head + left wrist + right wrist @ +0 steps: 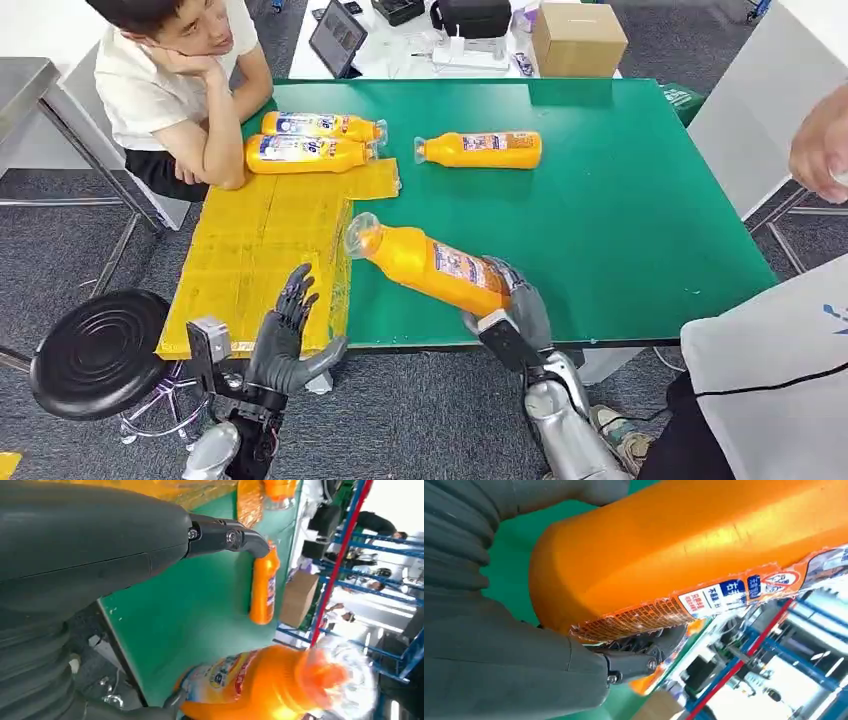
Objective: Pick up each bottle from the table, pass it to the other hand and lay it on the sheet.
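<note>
Holding a bottle tilted over the table edge, ready for the handover.

R hand (pixel 512 312), lower centre of head view, grips held bottle (pixel 432 264) by its base end, cap angled up-left toward L hand (pixel 290 335) — prob so the neck half is free for the other hand to take. L hand is at lower left, fingers spread wide and pointing up, nothing in it, near the cap but apart from it; looks like it's waiting to receive. Sheet (pixel 260 260) lies on the left part of table (pixel 620 230), on L hand's side, which is likely why the pass is needed. Two bottles (pixel 305 140) already lie side by side at sheet's top, upper left. One more bottle (pixel 480 149) lies on bare green, upper centre, w/ cap toward sheet, not yet picked.
</note>
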`<state>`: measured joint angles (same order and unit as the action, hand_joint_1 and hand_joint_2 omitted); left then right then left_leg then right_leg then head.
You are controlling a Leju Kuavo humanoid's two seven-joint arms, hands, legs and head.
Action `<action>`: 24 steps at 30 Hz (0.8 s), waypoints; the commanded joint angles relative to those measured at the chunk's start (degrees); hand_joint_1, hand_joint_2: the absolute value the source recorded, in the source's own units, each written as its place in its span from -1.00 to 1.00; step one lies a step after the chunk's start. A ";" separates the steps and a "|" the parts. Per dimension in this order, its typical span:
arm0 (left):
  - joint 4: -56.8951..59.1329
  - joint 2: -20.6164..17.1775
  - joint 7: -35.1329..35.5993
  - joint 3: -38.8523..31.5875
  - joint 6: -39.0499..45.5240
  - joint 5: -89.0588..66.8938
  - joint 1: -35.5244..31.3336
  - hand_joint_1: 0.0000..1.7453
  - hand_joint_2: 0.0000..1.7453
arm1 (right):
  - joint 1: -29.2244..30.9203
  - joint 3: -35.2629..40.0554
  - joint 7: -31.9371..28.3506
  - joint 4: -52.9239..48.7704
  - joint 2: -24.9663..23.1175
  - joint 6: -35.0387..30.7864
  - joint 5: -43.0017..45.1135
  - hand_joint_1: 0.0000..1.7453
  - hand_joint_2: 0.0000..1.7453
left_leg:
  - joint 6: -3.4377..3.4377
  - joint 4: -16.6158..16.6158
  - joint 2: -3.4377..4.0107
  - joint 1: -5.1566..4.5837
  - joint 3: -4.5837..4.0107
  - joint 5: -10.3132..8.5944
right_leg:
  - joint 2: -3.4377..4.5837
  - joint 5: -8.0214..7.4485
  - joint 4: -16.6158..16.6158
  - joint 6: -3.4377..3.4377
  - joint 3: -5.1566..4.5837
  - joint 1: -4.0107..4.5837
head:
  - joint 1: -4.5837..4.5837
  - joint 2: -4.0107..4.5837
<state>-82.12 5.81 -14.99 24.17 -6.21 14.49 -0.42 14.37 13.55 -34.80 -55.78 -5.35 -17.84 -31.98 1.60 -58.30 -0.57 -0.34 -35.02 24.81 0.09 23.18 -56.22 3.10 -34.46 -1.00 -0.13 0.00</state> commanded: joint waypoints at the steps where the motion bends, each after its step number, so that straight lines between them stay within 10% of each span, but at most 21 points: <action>1: 6.39 0.45 0.45 2.91 -0.07 0.01 -4.31 -1.00 1.00 | 4.19 8.47 0.86 5.06 -3.13 0.85 0.08 0.92 1.00 | -0.15 0.02 0.16 0.08 0.26 0.09 | 0.10 0.06 0.00 -0.18 0.20 0.10 | 0.02 0.00; 24: 3.37 1.70 -2.15 5.69 -2.51 9.90 -5.21 -1.00 1.00 | 8.70 19.23 -2.04 14.06 -6.08 0.31 4.64 0.76 1.00 | -0.19 0.01 0.12 0.13 0.31 0.16 | 0.05 0.15 0.00 -0.22 0.28 0.13 | 0.00 0.00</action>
<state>-77.99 8.44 -16.17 27.96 -6.78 21.97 -4.34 19.59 29.44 -36.28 -49.00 -11.50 -17.68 -28.70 1.59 -58.30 -0.59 -0.31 -35.15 24.80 0.09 23.18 -56.24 3.09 -34.60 -0.99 -0.13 0.00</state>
